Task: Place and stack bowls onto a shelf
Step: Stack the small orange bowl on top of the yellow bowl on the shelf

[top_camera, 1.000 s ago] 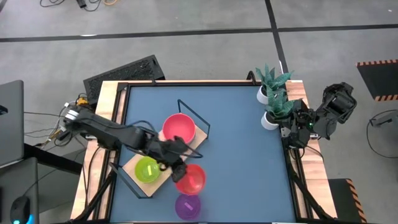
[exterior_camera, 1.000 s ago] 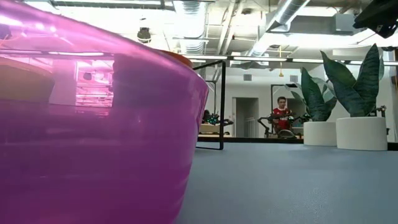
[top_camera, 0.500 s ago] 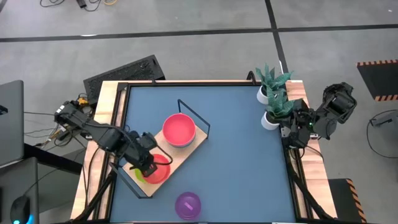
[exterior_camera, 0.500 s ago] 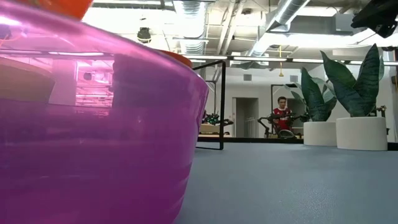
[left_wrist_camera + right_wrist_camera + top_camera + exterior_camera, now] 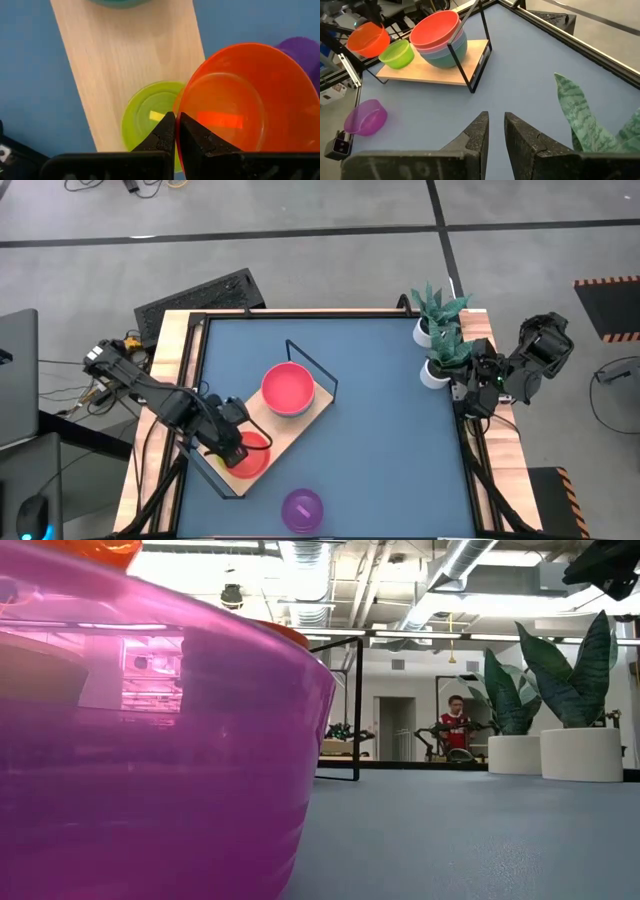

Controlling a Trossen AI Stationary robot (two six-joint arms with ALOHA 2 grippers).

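Note:
My left gripper (image 5: 232, 448) is shut on a small red bowl (image 5: 252, 453) above the near end of the wooden shelf (image 5: 300, 418). A lime green bowl (image 5: 148, 115) sits on the board below it, mostly covered in the high view. A stack of larger bowls, red on top (image 5: 288, 388), sits on the shelf's far end. A small purple bowl (image 5: 302, 508) stands on the table near the front edge and fills the low view (image 5: 150, 740). My right gripper (image 5: 496, 127) waits, slightly open and empty, at the table's right edge by the plant pots. My left gripper pinches the red bowl's rim (image 5: 178, 116), one finger (image 5: 194, 137) inside the bowl and one (image 5: 162, 135) outside. The fingers come from above, pointing down. The bowl hangs lifted clear and slightly tilted, partly over the lime green bowl (image 5: 397, 54).
The shelf's thin black wire frame (image 5: 312, 365) rises around the bowl stack. Two white plant pots (image 5: 432, 350) stand at the table's far right. Blue tabletop (image 5: 390, 450) lies open between shelf and pots. A person shows far off in the room (image 5: 455, 725).
My left gripper has carried the small red bowl from beside the shelf's near right side toward the table's left edge. The bowl now hangs over the shelf's near end, above the lime green bowl. The purple bowl has stayed put.

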